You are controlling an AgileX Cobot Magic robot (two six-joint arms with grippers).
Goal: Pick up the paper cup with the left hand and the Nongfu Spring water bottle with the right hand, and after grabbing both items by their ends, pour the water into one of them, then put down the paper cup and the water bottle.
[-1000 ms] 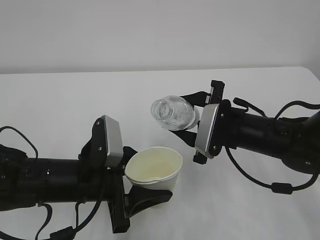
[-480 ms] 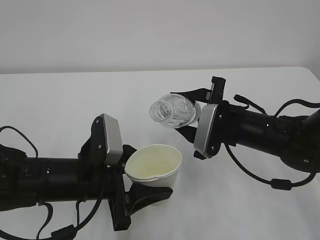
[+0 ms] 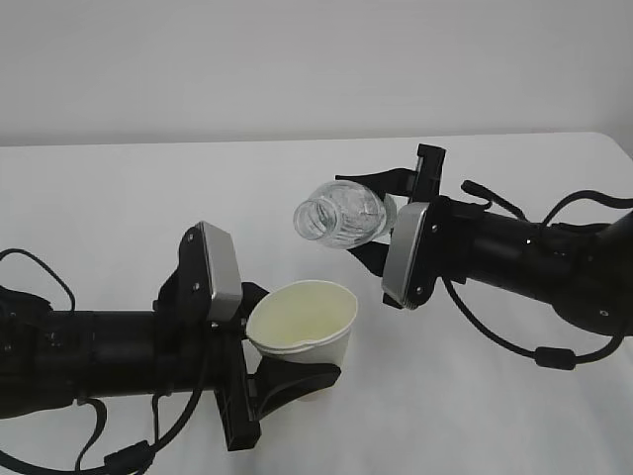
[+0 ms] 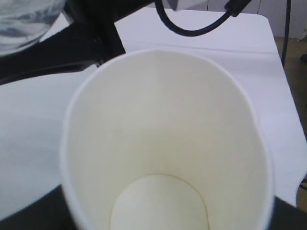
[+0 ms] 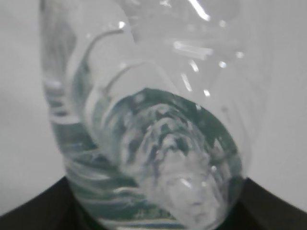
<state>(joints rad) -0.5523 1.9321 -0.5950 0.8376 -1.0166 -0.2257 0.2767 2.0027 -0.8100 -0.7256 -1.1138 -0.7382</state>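
left hand [image 3: 282, 381]: nearest the exterior camera; we see its fingers closed round the cup near the base, holding it off the table.
cup [image 3: 302, 332]: upright with a slight lean, mouth open upward. In the left wrist view its inside [image 4: 163, 158] looks dry; we see no water on the bottom.
cup risk: held low on thin paper. We judge a harder squeeze would oval the rim and shrink the target; a softer one could let it slip once water adds weight.
bottle [image 3: 341, 220]: up and to the right of the cup, tipped near level, open neck facing the camera and leftward. Neck and cup rim are apart, and the neck looks offset from the cup's centre.
right hand [image 3: 388, 230]: fingers clamped on the bottle's rear end; the pads themselves are mostly hidden behind the bottle.
water [image 5: 163, 158]: the right wrist view looks along the bottle through clear, distorting plastic; we cannot tell the level or how near it stands to the neck.
pour risk: no stream visible. If tilt grows before the neck is over the rim, we expect water to fall onto the table [image 3: 119, 198] or the left hand.
grip risk: end hold on a ribbed, soft bottle; rotation may let it twist or sag in the jaws.
far field: bare table and wall, nothing to catch a spill.
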